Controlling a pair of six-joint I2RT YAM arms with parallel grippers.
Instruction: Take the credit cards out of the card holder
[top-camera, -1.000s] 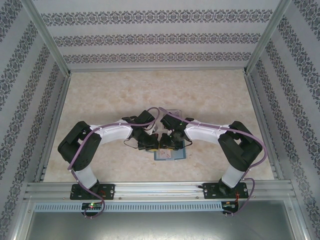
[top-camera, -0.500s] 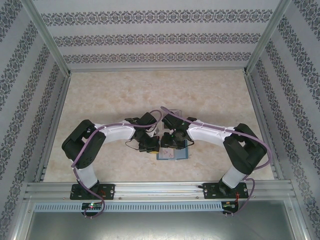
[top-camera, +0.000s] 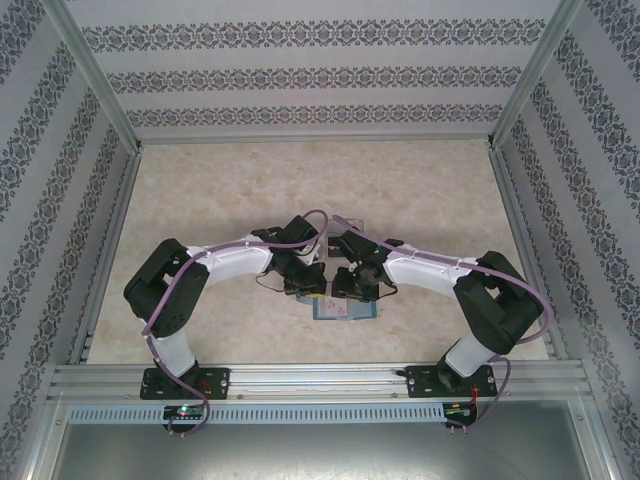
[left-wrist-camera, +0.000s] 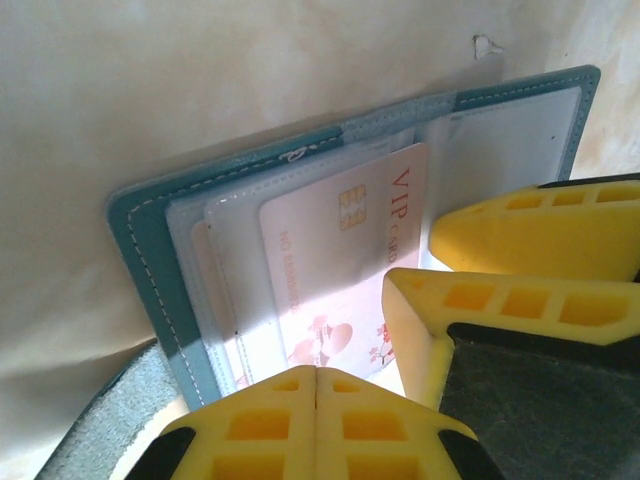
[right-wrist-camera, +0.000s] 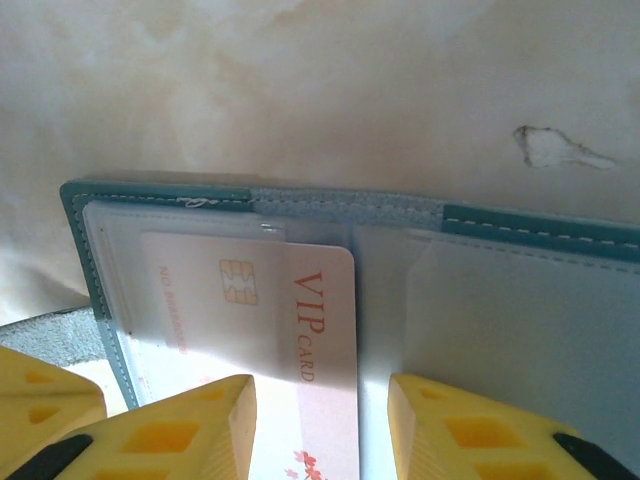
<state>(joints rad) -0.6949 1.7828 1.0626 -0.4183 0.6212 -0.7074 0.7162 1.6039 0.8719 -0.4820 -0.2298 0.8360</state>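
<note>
Closest to us in the left wrist view, the left claw (left-wrist-camera: 316, 385) has its two yellow fingers pressed together with only a thin seam between them. We cannot tell whether anything is pinched below that seam. Just past it, toward 12 o'clock, lies the credit card (left-wrist-camera: 330, 250). It is pale pink with a gold chip and red "VIP CARD" lettering, and it sits partly tucked in a clear pocket of the open card holder (left-wrist-camera: 140, 250). The holder's stitched teal border runs from 8 o'clock up to 1 o'clock. The right claw's fingers (left-wrist-camera: 520, 235) reach in from 3 o'clock, one above the other.

In the right wrist view, the right claw (right-wrist-camera: 322, 400) stands apart, with fingers at 7 and 5 o'clock and the card's near end between them. Bare pocket shows beside the 5 o'clock finger. A finger (right-wrist-camera: 40, 400) of the left claw sits in the 8 o'clock corner. Beyond the card comes the holder's teal edge (right-wrist-camera: 540, 225), then the mottled cream surface (right-wrist-camera: 350, 80), which has a small chipped mark (right-wrist-camera: 555, 150) at 2 o'clock.

From above, we see both arms bend inward from the near edge, and the holder's teal shows at 6 o'clock of the meeting wrists.
</note>
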